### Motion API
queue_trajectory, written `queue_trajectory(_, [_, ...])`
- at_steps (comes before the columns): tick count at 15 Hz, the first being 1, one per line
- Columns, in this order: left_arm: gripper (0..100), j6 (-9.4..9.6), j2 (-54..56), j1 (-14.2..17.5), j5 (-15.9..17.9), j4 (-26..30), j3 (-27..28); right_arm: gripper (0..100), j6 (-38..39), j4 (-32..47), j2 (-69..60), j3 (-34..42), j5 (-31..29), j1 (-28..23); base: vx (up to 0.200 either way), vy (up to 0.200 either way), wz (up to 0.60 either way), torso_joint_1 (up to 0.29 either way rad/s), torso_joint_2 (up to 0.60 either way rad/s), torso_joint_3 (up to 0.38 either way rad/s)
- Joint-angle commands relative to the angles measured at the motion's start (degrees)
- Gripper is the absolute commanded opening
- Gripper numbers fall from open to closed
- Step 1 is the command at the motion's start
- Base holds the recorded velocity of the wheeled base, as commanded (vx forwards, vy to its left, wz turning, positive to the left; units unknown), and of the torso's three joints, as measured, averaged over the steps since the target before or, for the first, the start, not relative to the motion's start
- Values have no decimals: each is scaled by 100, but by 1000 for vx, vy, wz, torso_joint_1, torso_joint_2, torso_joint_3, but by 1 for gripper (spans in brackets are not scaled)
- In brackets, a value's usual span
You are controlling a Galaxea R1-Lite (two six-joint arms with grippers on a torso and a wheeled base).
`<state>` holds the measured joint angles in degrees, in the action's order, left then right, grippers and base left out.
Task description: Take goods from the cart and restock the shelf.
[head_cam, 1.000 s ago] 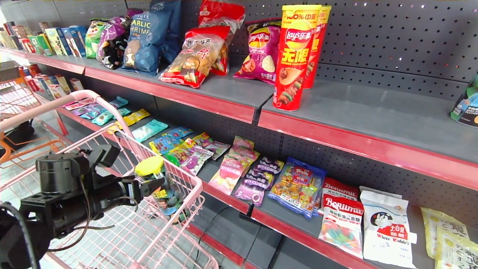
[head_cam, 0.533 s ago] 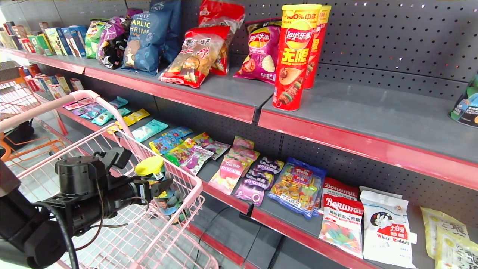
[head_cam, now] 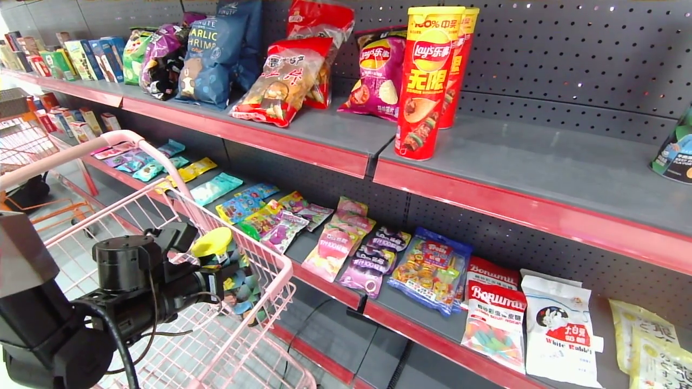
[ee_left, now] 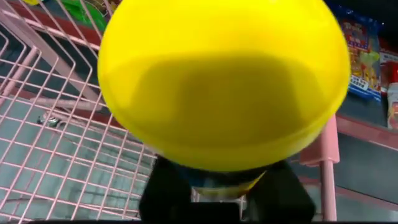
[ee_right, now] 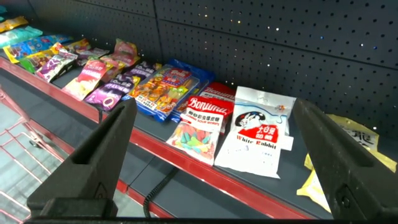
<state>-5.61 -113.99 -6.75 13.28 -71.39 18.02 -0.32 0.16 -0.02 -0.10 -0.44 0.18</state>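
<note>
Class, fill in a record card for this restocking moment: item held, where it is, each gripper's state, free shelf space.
Item held: yellow-lidded can
Location: inside the pink cart, near its rim
Left gripper: shut on the can
Right gripper: open, facing lower-shelf packets
Free space: upper shelf, right of the red tubes

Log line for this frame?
left claw: shut on can, in cart | right claw: open, facing lower shelf | status: can not yet shelved
</note>
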Motion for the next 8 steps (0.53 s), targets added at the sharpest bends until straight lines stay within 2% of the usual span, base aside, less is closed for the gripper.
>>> queue_trajectory(1, [0,-2,387,-10,0,-33,-44,100,-3,2,2,1,0,-1,0,0,0,0,0,0])
queue_trajectory(4, [0,-2,1582,86,-9,450,70,100,-3,2,2,1,0,-1,0,0,0,0,0,0])
queue_trajectory(8, [0,-2,3419,192,0,2612,1037,100,14,2,2,1,9,-1,0,0,0,0,0,0])
